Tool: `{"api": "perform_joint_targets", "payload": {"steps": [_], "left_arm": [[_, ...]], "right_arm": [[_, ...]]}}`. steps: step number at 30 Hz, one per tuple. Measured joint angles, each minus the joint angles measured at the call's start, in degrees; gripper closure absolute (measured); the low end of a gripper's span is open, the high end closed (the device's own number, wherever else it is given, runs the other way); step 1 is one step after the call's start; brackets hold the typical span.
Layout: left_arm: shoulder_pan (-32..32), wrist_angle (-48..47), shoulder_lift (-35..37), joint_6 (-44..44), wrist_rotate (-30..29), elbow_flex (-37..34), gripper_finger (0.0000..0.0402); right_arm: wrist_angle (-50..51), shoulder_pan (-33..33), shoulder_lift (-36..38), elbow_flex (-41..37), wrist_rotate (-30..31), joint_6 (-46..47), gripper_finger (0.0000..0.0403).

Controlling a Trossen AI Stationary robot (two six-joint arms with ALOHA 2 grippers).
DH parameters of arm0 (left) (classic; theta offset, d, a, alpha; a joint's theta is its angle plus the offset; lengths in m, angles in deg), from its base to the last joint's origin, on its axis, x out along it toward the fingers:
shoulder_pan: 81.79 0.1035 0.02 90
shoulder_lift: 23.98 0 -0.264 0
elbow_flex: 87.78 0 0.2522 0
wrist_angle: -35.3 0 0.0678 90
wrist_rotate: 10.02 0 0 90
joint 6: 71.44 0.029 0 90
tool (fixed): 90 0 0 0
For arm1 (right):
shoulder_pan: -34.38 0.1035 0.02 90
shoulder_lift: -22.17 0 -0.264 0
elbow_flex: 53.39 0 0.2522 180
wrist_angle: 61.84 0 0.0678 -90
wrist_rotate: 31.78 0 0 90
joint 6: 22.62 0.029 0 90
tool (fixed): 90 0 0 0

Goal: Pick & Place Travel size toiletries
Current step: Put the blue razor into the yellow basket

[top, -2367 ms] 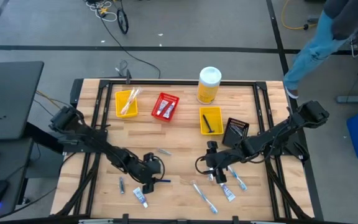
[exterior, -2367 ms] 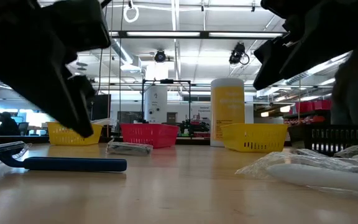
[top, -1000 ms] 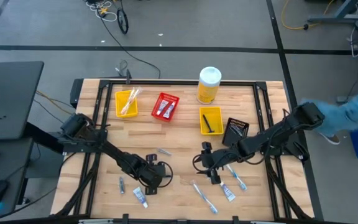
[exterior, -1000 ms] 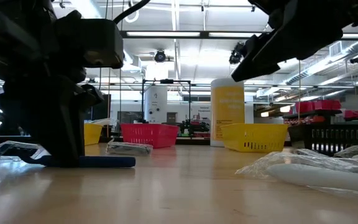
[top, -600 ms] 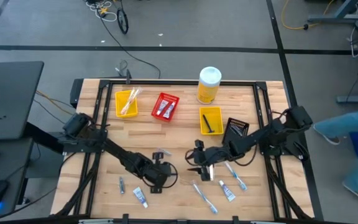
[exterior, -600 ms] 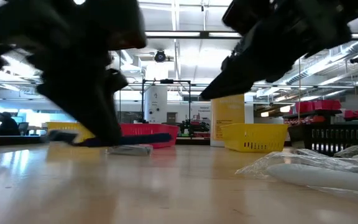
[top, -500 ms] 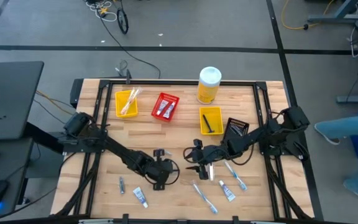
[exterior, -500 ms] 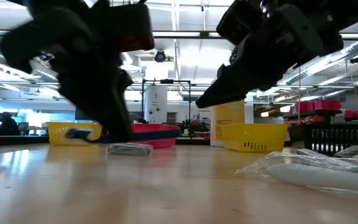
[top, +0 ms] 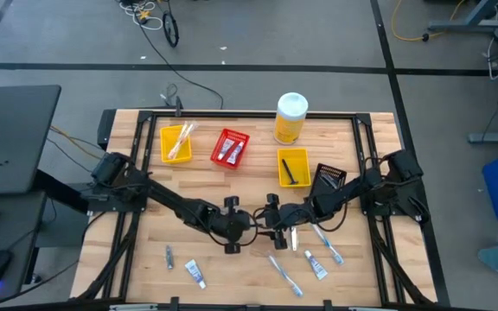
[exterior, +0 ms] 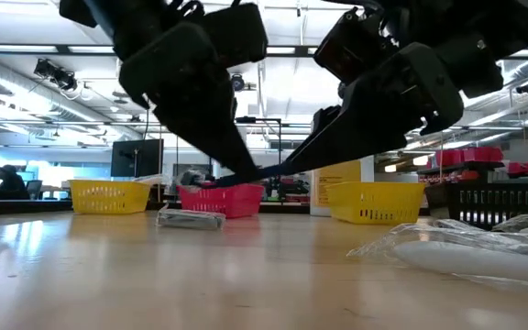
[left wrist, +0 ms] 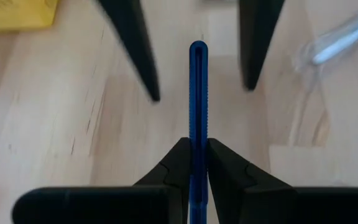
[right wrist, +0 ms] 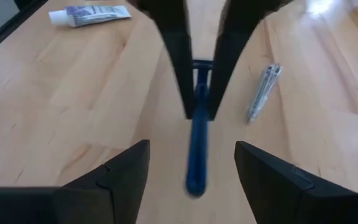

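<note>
1. You're pinching a blue razor [left wrist: 197,106] in the left gripper [top: 247,226], fingers clamped on its handle, near the middle of the table [top: 249,186], lifted off the wood.
2. You're facing the right gripper [top: 264,226] straight at it, fingers spread wide either side of the razor's free end, not touching it in the wrist views.
3. You're leaving a small grey packet [right wrist: 264,91] lying flat on the wood just beside the two grippers.
4. You're leaving toothpaste tubes [top: 195,274] and a wrapped toothbrush [top: 284,275] scattered along the near edge, well apart from the grippers.
5. You're seeing bins at the far side: yellow bin [top: 175,143], red bin [top: 230,148], second yellow bin [top: 293,167], black bin [top: 327,181], plus a yellow bottle [top: 290,117].
</note>
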Motion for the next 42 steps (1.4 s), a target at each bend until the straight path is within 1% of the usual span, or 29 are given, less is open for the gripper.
{"api": "perform_joint_targets", "payload": {"steps": [2,5,14,22,27,30,42], "left_arm": [[0.1,1.1,0.1,0.7,0.0,0.0,0.0354],[0.4,1.0,0.1,1.2,0.0,0.0,0.0354],[0.5,1.5,0.1,1.5,-1.4,0.0,0.0354],[0.5,1.6,0.2,1.5,-1.5,0.0,0.0354],[0.5,1.6,0.2,1.4,-1.5,0.0,0.0354],[0.5,1.6,0.2,1.4,-1.6,0.0,0.0354],[0.5,1.6,0.2,1.2,-1.6,0.0,0.0354]], "right_arm": [[0.0,-0.3,0.0,0.0,-0.2,0.0,0.016],[-0.8,-0.3,0.0,0.0,-0.2,0.0,0.0178],[-0.8,-0.3,0.0,0.0,-0.4,0.0,0.0261],[-0.8,-0.3,0.0,0.0,-0.3,0.0,0.0302],[-0.8,-0.3,0.0,0.0,-0.1,0.0,0.0335],[-0.8,-0.3,0.0,0.0,0.0,0.0,0.0344],[-0.8,-0.3,0.0,0.0,0.0,0.0,0.0356]]}}
